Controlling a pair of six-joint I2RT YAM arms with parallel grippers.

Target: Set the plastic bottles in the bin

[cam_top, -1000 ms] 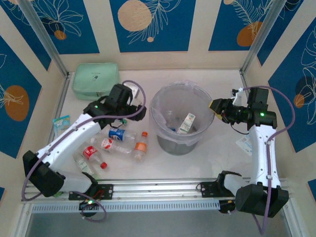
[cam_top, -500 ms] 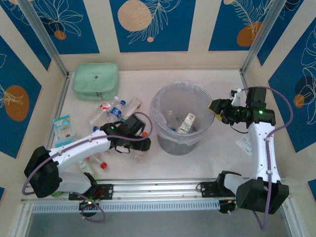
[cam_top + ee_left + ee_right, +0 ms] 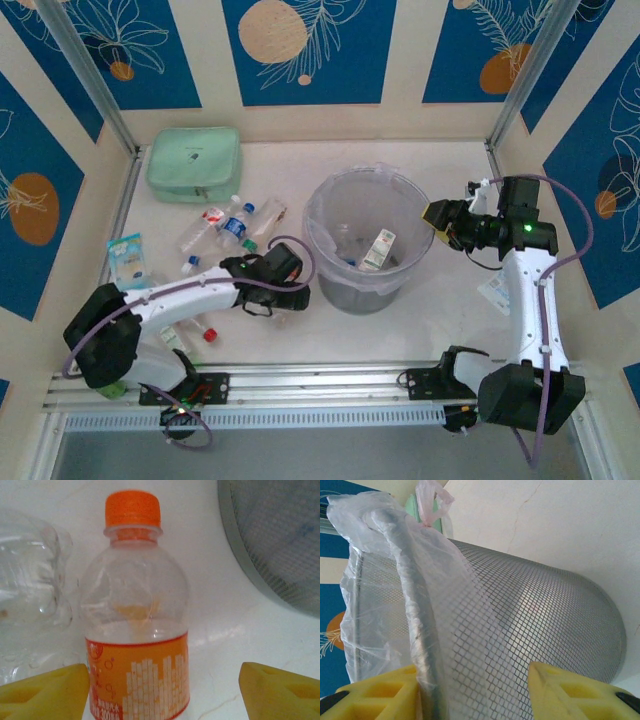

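From above, you are working the left gripper (image 3: 291,297) low over the table (image 3: 432,320), just beside the bin (image 3: 318,212) on its left. Several loose bottles (image 3: 235,222) are lying further back, near the mint-green pouch (image 3: 193,163), and the right gripper (image 3: 438,214) is sitting at the bin's right rim. In the left wrist view, an orange-capped bottle (image 3: 135,630) is sitting between the yellow fingers (image 3: 45,692), which are standing wide and not gripping. The finger at the left of the view is touching or nearly touching the label, while the other is standing well clear. So you are lining up a grasp, and it is looking off-centre. I would be sliding the hand toward the bottle's side until the body sits midway, then closing on the labelled belly rather than the tapering shoulder. A thin empty bottle is likely to squirt out or crumple under a lopsided squeeze. The clear bottle (image 3: 30,580) alongside is lying close, so be watching that the near finger is not wedging against it. In the right wrist view, the fingers (image 3: 570,690) are straddling the bin's bag-lined rim, partly apart; whether they are pinching it I cannot tell. If that hand is steadying the bin, be leaving it there, and be lifting the bottle high enough to clear the rim.
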